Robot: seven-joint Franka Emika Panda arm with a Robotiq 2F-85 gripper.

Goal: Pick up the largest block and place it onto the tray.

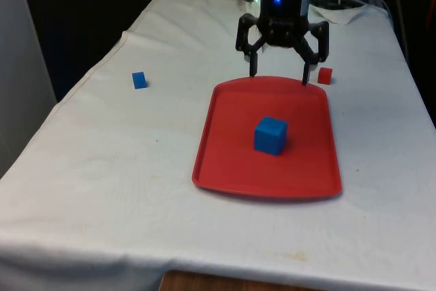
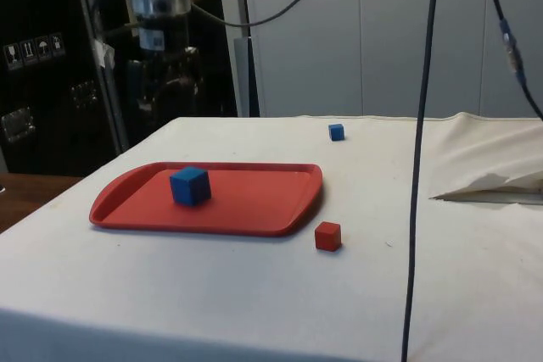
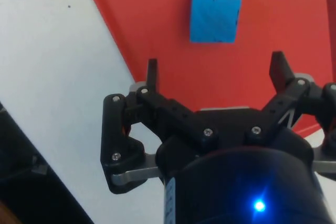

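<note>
The largest block, a blue cube (image 1: 270,134) (image 2: 189,185) (image 3: 215,12), sits upright near the middle of the red tray (image 1: 231,168) (image 2: 254,205) (image 3: 294,30). My gripper (image 1: 279,76) (image 3: 214,69) hangs open above the tray's near part, well clear of the cube, with nothing between its fingers. In the side view the gripper (image 2: 163,82) is dark against the black background above the tray's left part.
A small blue cube (image 1: 139,80) (image 2: 337,131) lies on the white cloth toward the front view's left. A small red cube (image 1: 325,75) (image 2: 327,236) sits just off the tray's far corner on the front view's right. A black cable (image 2: 420,158) hangs down in the side view.
</note>
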